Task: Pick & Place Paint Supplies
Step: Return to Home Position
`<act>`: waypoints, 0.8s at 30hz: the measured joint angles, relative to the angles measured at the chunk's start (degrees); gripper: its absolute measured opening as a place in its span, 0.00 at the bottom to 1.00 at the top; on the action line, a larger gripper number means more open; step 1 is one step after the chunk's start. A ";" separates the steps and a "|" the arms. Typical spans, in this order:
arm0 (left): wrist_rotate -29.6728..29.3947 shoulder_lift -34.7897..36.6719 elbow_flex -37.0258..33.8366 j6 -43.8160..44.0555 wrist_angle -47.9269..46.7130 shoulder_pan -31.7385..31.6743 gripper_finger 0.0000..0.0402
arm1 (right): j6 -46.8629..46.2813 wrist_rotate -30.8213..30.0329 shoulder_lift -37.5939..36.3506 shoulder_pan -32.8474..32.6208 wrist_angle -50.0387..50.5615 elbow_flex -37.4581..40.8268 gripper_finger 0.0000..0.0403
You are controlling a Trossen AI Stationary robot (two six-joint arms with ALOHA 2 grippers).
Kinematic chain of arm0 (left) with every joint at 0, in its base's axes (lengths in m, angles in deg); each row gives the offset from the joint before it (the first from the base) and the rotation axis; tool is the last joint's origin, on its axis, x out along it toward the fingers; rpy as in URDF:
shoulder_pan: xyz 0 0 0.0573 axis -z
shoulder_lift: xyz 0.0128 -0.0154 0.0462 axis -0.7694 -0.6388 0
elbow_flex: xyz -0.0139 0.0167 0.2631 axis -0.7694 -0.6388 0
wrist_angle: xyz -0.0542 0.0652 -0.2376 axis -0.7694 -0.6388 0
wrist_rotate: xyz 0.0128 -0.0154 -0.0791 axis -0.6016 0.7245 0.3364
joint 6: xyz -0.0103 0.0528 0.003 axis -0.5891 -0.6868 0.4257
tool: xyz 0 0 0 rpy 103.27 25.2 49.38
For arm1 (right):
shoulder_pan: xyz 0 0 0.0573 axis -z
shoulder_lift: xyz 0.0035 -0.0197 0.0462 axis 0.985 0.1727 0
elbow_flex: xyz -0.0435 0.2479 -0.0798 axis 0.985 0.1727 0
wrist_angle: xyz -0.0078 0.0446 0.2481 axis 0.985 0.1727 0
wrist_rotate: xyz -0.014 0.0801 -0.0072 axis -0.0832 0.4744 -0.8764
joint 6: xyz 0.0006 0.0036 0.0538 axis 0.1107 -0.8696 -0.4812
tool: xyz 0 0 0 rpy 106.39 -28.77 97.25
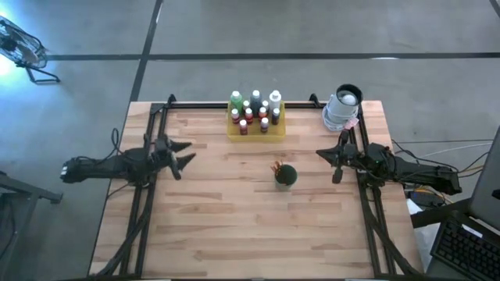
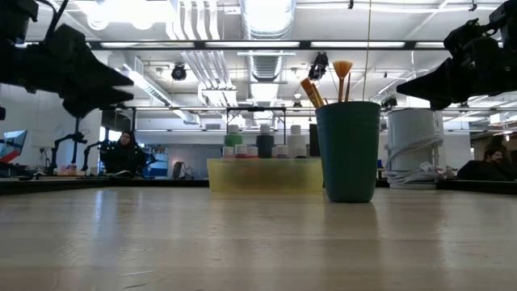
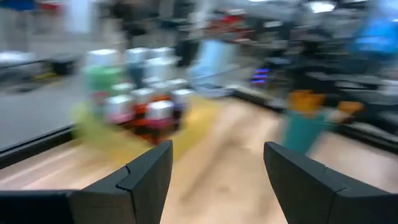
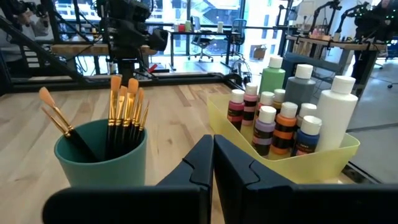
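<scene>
Bottles [image 1: 255, 112] are packed in the tray [image 1: 233, 131]; brushes [image 1: 276, 166] are stood in the cup [image 1: 287, 177]. Left tool [image 1: 191, 153] is spread wide; right tool [image 1: 320, 154] is pressed shut, empty.

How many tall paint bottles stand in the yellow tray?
3, all in the yellow tray, far row: a green bottle toward the left arm, a grey bottle midway, a white bottle toward the right arm. None looks hidden.
</scene>
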 joint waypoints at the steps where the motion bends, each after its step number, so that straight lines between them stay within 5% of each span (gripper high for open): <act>1: 3.31 0.00 -0.46 -0.85 1.72 0.00 0.64 | 0.00 0.00 0.01 0.01 -0.01 0.00 0.02; 8: 18.23 0.00 -3.37 -15.44 9.64 0.07 0.64 | 0.00 0.00 0.01 0.01 -0.01 0.00 0.02; 24: 18.69 -0.17 -3.52 -12.02 9.94 0.04 0.64 | 0.00 -0.02 0.01 0.00 -0.01 0.00 0.02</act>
